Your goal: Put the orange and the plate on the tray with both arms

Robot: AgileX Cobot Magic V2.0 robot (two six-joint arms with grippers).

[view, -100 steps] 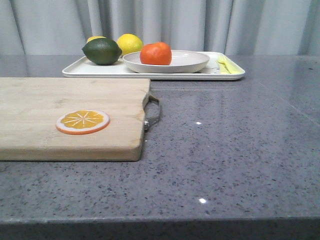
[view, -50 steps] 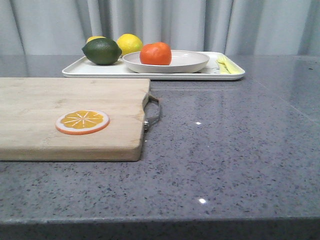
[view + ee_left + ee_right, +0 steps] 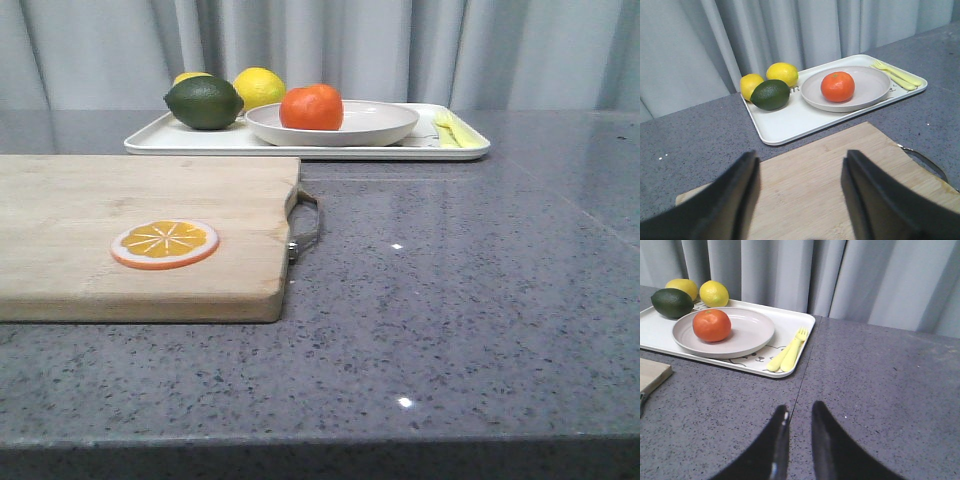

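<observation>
With its fingers spread wide and empty over the board [image 3: 830, 175], the left gripper [image 3: 800, 195] hangs back; the right gripper [image 3: 799, 440], fingers nearly together, holds nothing above bare counter. Beyond both, the orange [image 3: 311, 107] sits in the plate [image 3: 385, 125] on the tray [image 3: 200, 140], the job apparently finished

1. The left gripper [image 3: 799, 200] hangs above the wooden cutting board [image 3: 830, 185], its two dark fingers [image 3: 735, 200] spread wide with nothing between them.
2. Beyond the board, the white tray [image 3: 790, 117] lies on the grey bench [image 3: 690, 135].
3. The plate [image 3: 870, 90] sits on the tray, and the orange [image 3: 837, 86] rests in it.
4. Beside the plate, on the tray, are a dark green avocado [image 3: 770, 94] and two lemons [image 3: 782, 74].
5. Pale yellow cutlery [image 3: 897, 76] lies along the tray's far end.
</observation>
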